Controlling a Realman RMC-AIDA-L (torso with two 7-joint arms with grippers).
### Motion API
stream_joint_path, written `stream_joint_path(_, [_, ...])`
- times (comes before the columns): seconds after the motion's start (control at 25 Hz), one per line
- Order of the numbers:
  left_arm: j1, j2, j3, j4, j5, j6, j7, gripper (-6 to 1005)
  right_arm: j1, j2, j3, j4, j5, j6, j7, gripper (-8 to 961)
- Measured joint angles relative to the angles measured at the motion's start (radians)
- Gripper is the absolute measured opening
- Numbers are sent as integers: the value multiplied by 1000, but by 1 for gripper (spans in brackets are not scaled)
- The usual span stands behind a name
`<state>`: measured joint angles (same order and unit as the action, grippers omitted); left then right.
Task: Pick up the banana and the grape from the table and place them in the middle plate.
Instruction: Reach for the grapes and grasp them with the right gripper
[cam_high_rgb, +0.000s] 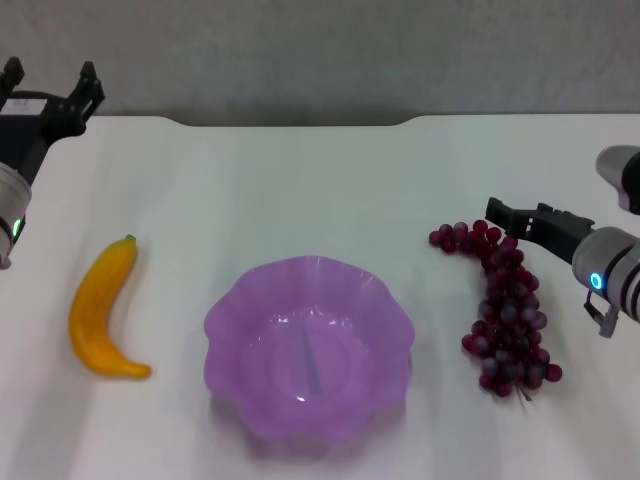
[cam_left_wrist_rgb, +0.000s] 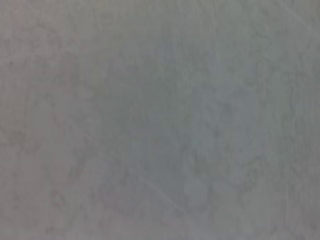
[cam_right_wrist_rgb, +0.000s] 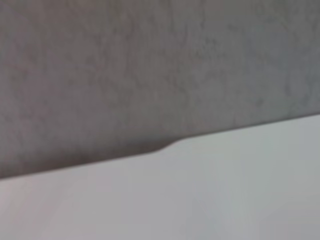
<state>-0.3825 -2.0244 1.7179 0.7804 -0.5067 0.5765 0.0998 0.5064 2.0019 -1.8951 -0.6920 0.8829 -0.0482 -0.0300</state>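
Nearest the camera, the middle plate (cam_high_rgb: 308, 362), purple and scalloped, empty — nothing placed yet, so both picks judged still ahead. Off to the plate's left side, the banana (cam_high_rgb: 104, 311), lying flat on the table (cam_high_rgb: 300, 190), green tip pointing away toward the left gripper (cam_high_rgb: 52, 88); well apart from that gripper, nearer the viewer than it by a long stretch. Left gripper parked up at the table's far left corner, fingers spread in a fork, holding nothing; likely left there to keep clear while the other arm works. On the plate's other side, the grape (cam_high_rgb: 505, 305), a long dark-red bunch stretched out lengthwise, its upper end curling toward the plate. Right gripper (cam_high_rgb: 520, 218) reaching in from the right, fingertips overlapping the bunch's far end in view; whether touching the topmost grapes, cannot tell for certain. Whether spread or pressed together, also impossible to tell from this angle. Judged an approach to the bunch near its far end, a sensible spot to lift a loose cluster. Farthest off, the table's rear edge with its rounded notch, then grey wall (cam_right_wrist_rgb: 150, 65), all either wrist view offers.
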Motion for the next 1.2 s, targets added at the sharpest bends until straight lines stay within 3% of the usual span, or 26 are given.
stream_joint_path(0.64, [-5, -1, -1, 5, 2, 0, 2, 876, 17, 4, -43, 89, 9, 38, 7, 757])
stream_joint_path(1.2, [-11, -3, 2, 5, 1, 0, -2, 876, 75, 8, -63, 193, 13, 18, 11, 756])
